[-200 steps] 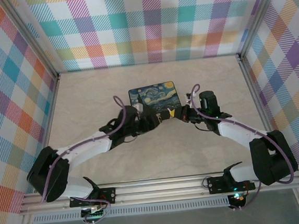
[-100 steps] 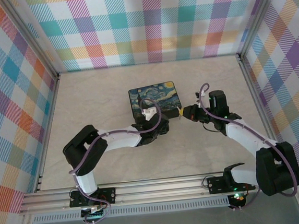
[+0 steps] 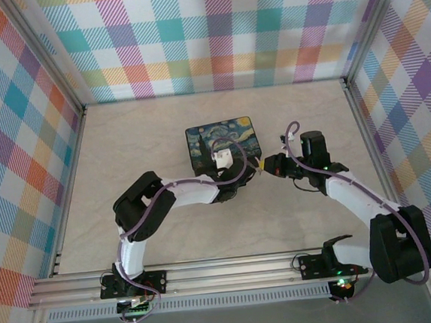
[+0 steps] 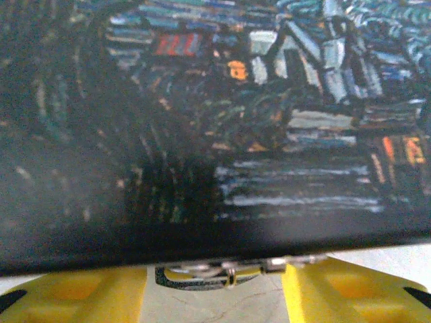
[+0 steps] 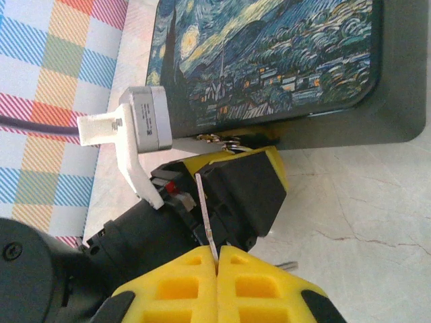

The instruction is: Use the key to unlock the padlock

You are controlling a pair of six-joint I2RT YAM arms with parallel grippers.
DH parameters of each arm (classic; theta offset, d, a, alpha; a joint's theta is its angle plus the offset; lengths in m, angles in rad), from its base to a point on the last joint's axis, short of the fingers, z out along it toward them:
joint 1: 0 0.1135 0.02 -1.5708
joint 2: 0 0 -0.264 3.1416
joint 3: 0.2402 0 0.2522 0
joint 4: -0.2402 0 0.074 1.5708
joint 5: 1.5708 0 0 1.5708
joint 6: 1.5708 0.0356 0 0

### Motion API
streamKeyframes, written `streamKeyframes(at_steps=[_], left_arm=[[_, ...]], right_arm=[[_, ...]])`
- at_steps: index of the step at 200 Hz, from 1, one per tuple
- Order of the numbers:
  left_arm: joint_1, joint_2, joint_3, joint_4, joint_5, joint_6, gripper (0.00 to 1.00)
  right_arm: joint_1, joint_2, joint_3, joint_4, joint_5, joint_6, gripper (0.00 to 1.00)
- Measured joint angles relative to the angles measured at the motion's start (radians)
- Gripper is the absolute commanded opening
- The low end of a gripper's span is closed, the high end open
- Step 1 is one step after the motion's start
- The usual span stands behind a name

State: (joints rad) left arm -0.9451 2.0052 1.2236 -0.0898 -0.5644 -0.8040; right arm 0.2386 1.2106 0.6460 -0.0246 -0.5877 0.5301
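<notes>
Plaid walls, pale bench: at the starry box's 6 o'clock edge the padlock sits between the left pincer's wide-spread fingers, ungripped. The right pincer pinches the key tight, close by. Insertion looks to be the step in hand; next likely needs the lock steadied, then fine keyhole alignment.

Reader: What is unclear?
Describer: Left wrist view: the padlock is blurred, half hidden behind the box. Right wrist view: the key has its lower end hidden within the right gripper.
</notes>
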Motion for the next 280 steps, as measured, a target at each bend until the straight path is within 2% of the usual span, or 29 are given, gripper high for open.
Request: streamKeyframes(at_steps=[18,60,92,196,245,280], left_arm=[[0.000,0.026,0.033,-0.029,-0.019,-0.011,0.48],[-0.001,0.080,0.117,-0.130,-0.058,-0.037,0.31],[-0.002,0.104,0.174,-0.226,-0.090,-0.068,0.22],[-0.002,0.078,0.259,-0.592,-0.097,-0.028,0.11],[0.004,-0.002,0.317,-0.747,-0.025,0.035,0.09],[0.035,-0.040,0.380,-0.854,0.113,0.098,0.07]], right_arm=[[0.000,-0.002,0.000,-0.015,-0.001,-0.013,0.00],[0.000,-0.013,0.000,-0.029,-0.011,-0.020,0.00],[0.000,-0.025,0.000,-0.031,-0.023,-0.023,0.00],[-0.003,-0.079,-0.014,-0.121,-0.032,-0.053,0.00],[-0.003,-0.090,-0.014,-0.169,-0.022,-0.068,0.00],[-0.003,-0.131,-0.011,-0.204,-0.023,-0.066,0.00]])
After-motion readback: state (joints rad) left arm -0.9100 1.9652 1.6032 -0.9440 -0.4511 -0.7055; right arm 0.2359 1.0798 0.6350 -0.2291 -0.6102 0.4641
